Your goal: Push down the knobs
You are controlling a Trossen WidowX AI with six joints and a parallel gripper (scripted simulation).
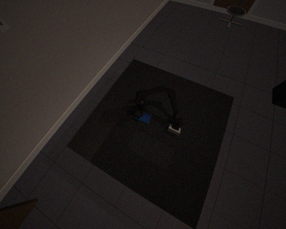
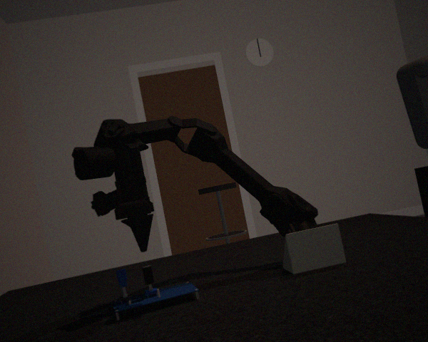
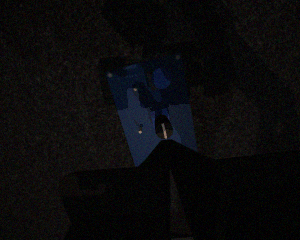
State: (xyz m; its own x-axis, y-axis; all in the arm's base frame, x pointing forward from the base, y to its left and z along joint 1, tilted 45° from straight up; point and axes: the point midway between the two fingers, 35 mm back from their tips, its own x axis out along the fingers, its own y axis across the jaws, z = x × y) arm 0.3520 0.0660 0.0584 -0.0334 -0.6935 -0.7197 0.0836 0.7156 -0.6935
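The scene is very dark. A blue circuit board (image 1: 144,118) (image 2: 170,293) (image 3: 182,130) stands on short legs on the dark table. Two knobs stand raised on their shafts: a blue knob (image 2: 121,276) (image 3: 160,79) and a black knob (image 2: 147,273) (image 3: 162,127). My gripper (image 2: 143,246) (image 3: 166,145) is shut and empty. It points down and hangs a short way above the black knob, not touching it. In the wrist view its closed tip sits just below the black knob.
The arm's white base block (image 1: 174,129) (image 2: 314,248) stands on the table to the right of the board. A door and a stool (image 2: 220,211) are in the background. A dark box (image 1: 284,94) stands off the table at the right.
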